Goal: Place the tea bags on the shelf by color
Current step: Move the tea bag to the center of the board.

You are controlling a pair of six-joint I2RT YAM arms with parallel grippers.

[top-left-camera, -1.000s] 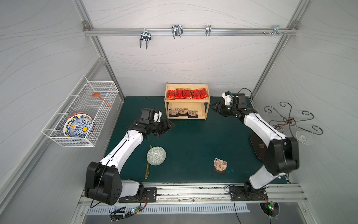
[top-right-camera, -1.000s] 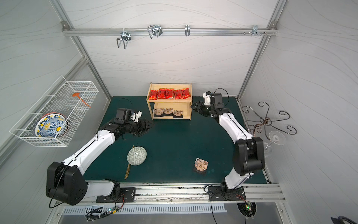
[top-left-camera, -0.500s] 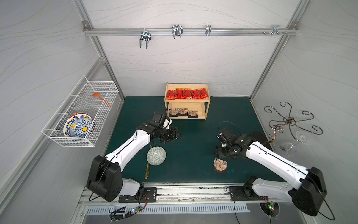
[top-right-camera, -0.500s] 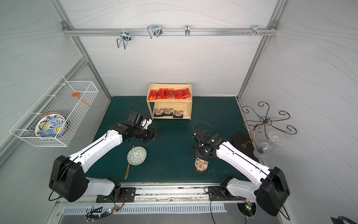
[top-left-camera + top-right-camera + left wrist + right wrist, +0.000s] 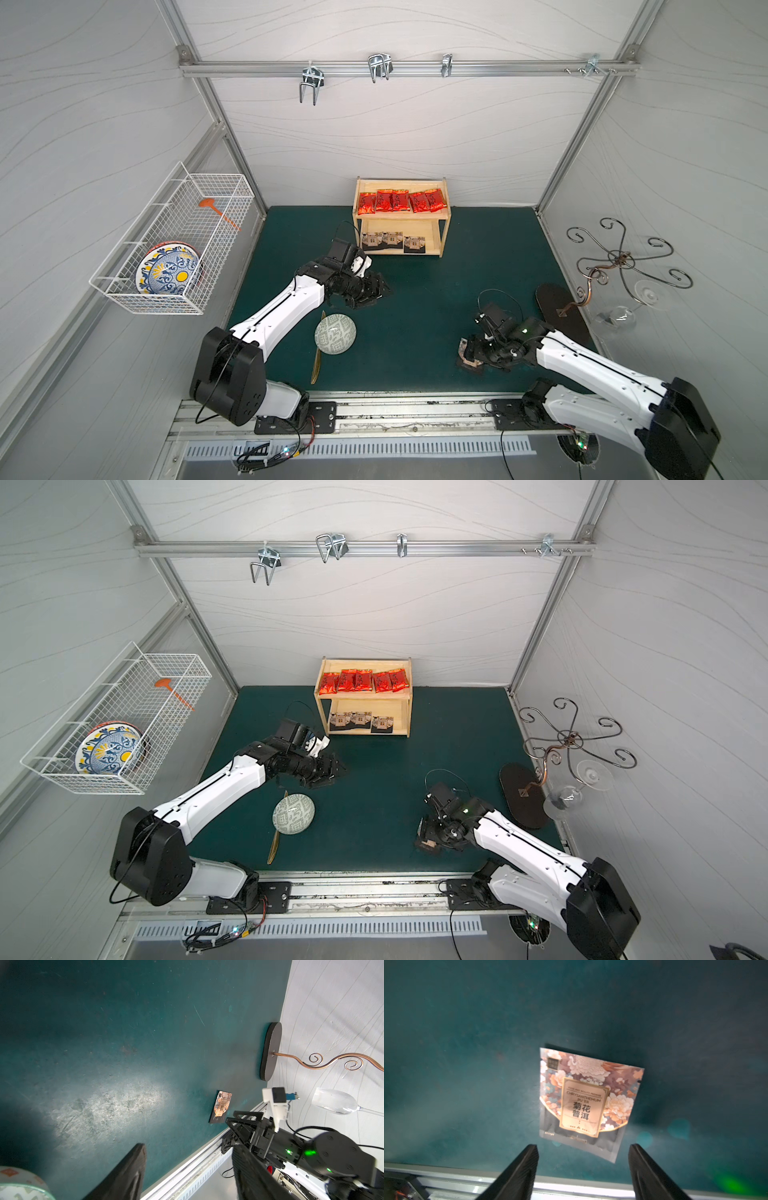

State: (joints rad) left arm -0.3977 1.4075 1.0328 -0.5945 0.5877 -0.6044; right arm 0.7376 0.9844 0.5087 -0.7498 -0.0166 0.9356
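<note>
Printed on the cream label (image 5: 583, 1109) of the floral tea pouch (image 5: 591, 1068): "CHRYSANTHEMUM PU'ER" over "菊花普洱"; fainter above, apparently "FOOD AND BEAUTY PROMISE". Dark print on the red sachets (image 5: 400, 201) too small to read.

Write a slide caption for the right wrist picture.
Open right hand hovers above a floral tea bag lying flat on the green mat.

red sachets (image 5: 400, 200), floral pouch (image 5: 583, 1101), teal mat (image 5: 415, 324)

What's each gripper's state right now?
Left gripper: jaws open, holding nothing.
Right gripper: jaws open over the brown tea bag, not gripping it.
</note>
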